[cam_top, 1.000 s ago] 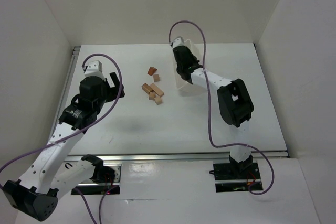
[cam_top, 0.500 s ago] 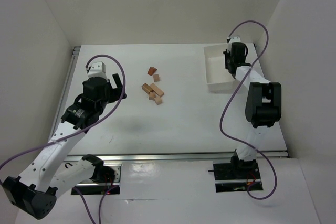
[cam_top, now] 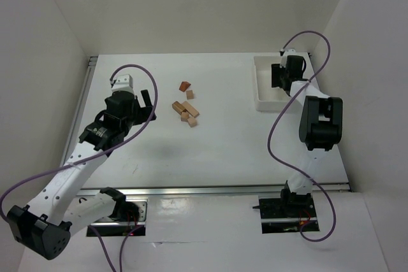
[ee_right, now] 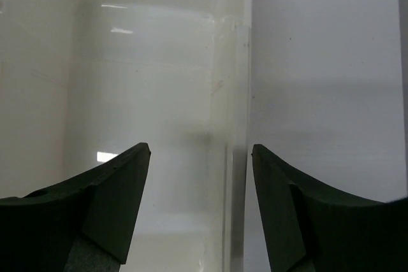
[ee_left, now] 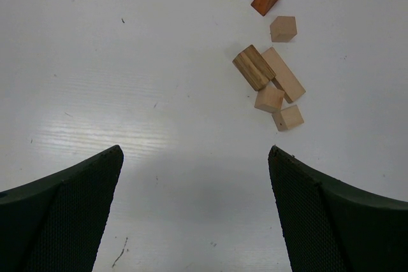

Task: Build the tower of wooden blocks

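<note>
Wood blocks [cam_top: 185,107] lie loose, unstacked, well left of tray [cam_top: 260,93]. L gripper [ee_left: 194,151], farther still from tray, has jaws wide apart; R gripper [ee_right: 201,148] has jaws apart astride tray's wall. Risk: R snags wall on exit & drags tray; L's grab scatters the tight cluster.

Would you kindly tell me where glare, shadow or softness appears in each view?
Left wrist: wood blocks sharp, a glare patch on the table to their left. Right wrist: soft, low contrast, small bright highlights on the white tray. Top external: even light, one faint shadow mid-table.
</note>
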Motion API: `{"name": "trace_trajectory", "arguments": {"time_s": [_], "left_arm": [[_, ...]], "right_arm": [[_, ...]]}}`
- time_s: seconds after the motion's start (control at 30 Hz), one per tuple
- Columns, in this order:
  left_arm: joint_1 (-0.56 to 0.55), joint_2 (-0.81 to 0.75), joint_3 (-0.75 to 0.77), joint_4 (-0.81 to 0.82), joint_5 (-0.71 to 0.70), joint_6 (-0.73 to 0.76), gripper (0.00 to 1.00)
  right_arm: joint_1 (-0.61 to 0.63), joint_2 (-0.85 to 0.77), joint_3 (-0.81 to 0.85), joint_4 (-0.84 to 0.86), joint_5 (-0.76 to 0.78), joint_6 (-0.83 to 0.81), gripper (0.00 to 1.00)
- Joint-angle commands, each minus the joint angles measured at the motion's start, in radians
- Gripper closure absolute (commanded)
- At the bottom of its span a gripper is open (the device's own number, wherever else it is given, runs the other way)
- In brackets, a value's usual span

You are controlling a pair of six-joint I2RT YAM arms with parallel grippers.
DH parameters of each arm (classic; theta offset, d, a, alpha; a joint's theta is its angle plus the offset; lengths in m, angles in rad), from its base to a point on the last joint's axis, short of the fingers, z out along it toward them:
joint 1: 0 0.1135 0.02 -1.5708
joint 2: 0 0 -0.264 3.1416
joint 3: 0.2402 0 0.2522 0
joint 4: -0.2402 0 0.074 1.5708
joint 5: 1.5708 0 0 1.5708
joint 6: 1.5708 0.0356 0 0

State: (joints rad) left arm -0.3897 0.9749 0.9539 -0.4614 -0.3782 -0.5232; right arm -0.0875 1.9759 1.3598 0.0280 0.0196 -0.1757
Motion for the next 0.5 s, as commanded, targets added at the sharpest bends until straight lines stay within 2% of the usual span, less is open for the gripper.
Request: {"name": "trace_trajectory", "arguments": {"time_s": [0.0,0.03,0.13,0.17,0.3,0.33,0.47], "left_arm": [[-0.003,-0.002,0.048,0.013,0.022,0.02,0.0],[-0.003,-0.002,0.048,0.013,0.033,0.031,0.0],[-0.003,-0.002,0.048,0.024,0.042,0.04,0.0],[-0.003,-0.002,0.057,0.024,0.053,0.04,0.0],[-0.003,0.016,0.057,0.044,0.053,0.049,0.0],[-0.003,0.037,0.057,0.044,0.067,0.049,0.0],[-0.003,0.059,0.057,0.066,0.096,0.04,0.0]], "right_arm": [[0.008,-0.089,0.077,-0.005,-0.027,0.01,0.26],[0.008,-0.118,0.09,-0.023,-0.077,0.001,0.17],[0.018,-0.193,0.099,-0.051,-0.211,-0.021,0.09],[0.032,-0.212,0.082,-0.051,-0.262,-0.021,0.09],[0.175,-0.275,0.044,-0.019,-0.242,-0.079,0.09],[0.259,-0.287,0.044,-0.019,-0.242,-0.111,0.09],[0.455,-0.237,0.003,-0.019,-0.251,-0.111,0.1]]}}
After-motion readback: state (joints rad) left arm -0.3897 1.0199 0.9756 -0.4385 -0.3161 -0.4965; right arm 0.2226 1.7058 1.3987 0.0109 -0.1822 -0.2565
